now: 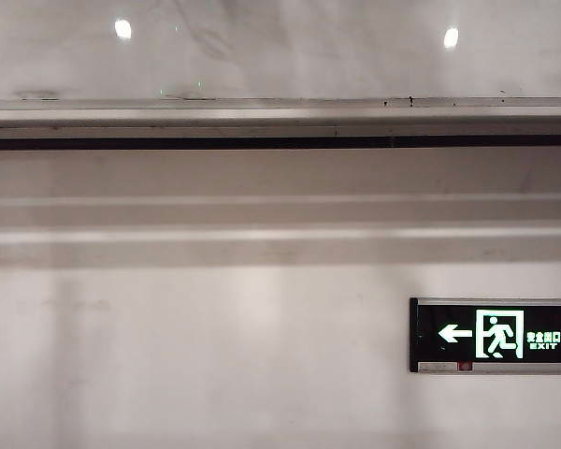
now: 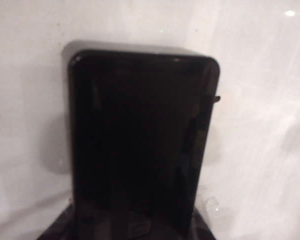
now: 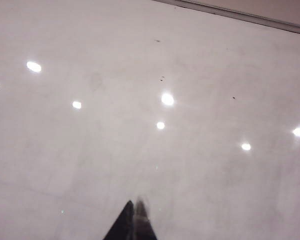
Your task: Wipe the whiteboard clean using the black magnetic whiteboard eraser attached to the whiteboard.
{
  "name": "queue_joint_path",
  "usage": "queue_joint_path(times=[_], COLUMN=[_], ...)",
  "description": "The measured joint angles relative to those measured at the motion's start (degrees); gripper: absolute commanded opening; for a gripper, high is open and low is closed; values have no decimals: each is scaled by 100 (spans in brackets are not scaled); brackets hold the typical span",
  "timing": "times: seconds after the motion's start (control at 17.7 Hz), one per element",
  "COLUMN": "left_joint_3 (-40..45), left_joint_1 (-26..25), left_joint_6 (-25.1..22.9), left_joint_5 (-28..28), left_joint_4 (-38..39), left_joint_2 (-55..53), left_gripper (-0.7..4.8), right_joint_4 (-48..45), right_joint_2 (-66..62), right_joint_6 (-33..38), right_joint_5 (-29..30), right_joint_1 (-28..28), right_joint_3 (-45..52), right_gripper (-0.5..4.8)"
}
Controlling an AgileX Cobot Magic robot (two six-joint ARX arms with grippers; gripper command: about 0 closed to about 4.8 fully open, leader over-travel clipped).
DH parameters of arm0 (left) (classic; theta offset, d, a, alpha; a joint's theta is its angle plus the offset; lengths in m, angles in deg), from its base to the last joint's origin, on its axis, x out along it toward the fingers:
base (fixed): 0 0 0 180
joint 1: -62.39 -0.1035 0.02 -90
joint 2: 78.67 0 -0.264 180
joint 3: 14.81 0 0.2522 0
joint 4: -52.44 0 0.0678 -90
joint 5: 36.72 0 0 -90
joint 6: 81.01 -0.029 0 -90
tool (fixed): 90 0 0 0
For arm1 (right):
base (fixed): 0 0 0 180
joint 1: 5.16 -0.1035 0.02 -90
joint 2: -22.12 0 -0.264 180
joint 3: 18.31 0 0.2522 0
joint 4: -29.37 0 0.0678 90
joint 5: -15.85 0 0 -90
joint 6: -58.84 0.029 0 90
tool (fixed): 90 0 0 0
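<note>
The black magnetic whiteboard eraser point(image 2: 140, 145) fills most of the left wrist view, a dark, slightly glossy oblong with rounded corners, seen close up against the glossy white surface of the whiteboard point(image 2: 260, 125). Its near end sits in the left gripper point(image 2: 135, 227), whose dark parts show only as a blurred mass around the eraser's base. The jaws stand part-way apart, clamped on the block. Whether the eraser's face is pressed to the board or held just off it cannot be told from this angle; a soft shadow falls on the board beside it.

In the right wrist view, the right gripper point(image 3: 135, 220) shows as a narrow dark point, its two fingertips pressed together with nothing between them. It points toward the whiteboard's shiny surface, which mirrors several round lights and carries a few tiny dark specks and faint grey smudges. A silver-grey rail point(image 3: 240, 15) edges the board at the far side of this view.

The exterior view shows neither arm. The whiteboard occupies the top band, mirroring two round lights, with faint grey scribble marks. Below it runs the rail, then a thin long black strip point(image 1: 280, 142). Farther down, on the matte white wall point(image 1: 215, 355), hangs a black exit sign point(image 1: 494, 335) with a green-lit arrow and running figure.
</note>
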Motion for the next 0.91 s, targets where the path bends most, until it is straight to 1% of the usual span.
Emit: queue_joint_path(times=[0.11, 0.17, 0.34, 0.4, 0.45, 0.57, 0.79, 0.91], left_joint_3=[-2, -2, -4, -4, -2, 15, 15, -118], left_joint_1=[22, 116, 341, 415, 525, 612, 669, 619], left_joint_6=[-2, -72, -590, -723, -844, -901, -898, -636], left_joint_5=[68, -24, -177, -177, -55, 295, -11, 17], left_joint_4=[7, 4, -24, -59, -72, -13, -35, 26], left_joint_2=[-2, -4, -31, -68, -164, -326, -350, -363], left_gripper=[110, 110, 111, 111, 111, 111, 111, 111], right_joint_4=[0, 4, 48, 52, 55, 94, 271, 286], right_joint_2=[0, 0, 0, 0, 0, 0, 7, 11], right_joint_6=[0, 0, 0, 0, 2, 2, 2, 4], right_joint_5=[0, 0, 0, 0, 2, -2, 0, 0], right_joint_1=[-2, -2, -7, -7, -7, -7, -9, -11], right_joint_3=[0, 0, 0, 0, 2, 2, 4, 2], right_gripper=[-5, -5, -5, -5, -5, -5, -5, -5])
